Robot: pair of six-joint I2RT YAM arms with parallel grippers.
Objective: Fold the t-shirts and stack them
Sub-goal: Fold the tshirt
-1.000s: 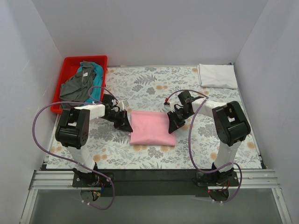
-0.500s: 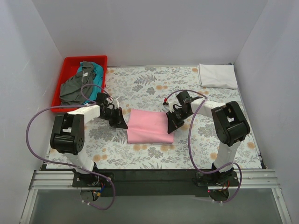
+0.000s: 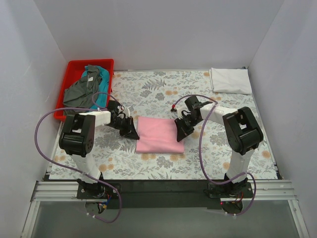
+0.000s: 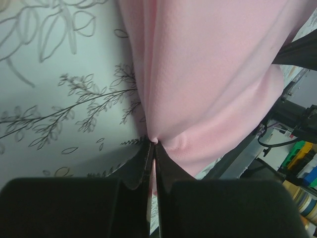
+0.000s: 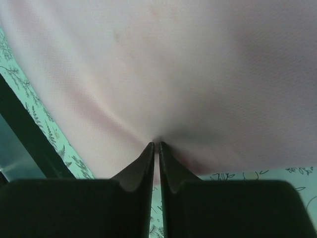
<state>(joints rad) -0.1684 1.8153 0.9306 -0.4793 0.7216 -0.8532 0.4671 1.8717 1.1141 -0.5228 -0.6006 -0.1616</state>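
Note:
The light pink t-shirt (image 3: 159,135) lies folded into a rectangle in the middle of the floral tablecloth. My left gripper (image 3: 132,134) is shut on its left edge; the wrist view shows the pink cloth (image 4: 208,84) pinched at my fingertips (image 4: 152,143). My right gripper (image 3: 179,133) is shut on its right edge, with pink cloth (image 5: 163,64) pinched at the tips (image 5: 156,145). The white t-shirt (image 3: 230,80) lies folded at the back right. The dark grey t-shirt (image 3: 81,90) and the teal t-shirt (image 3: 99,94) lie crumpled in the red bin (image 3: 75,65).
The floral tablecloth (image 3: 158,89) covers the table between white walls. The red bin stands at the back left corner. A black rail (image 3: 163,186) runs along the near edge by the arm bases. Purple cables (image 3: 44,134) loop beside both arms.
Both grippers stay shut on the pink shirt. The shirt has shifted slightly left with them and now lies about as wide as before; the left arm swung out left and returned.

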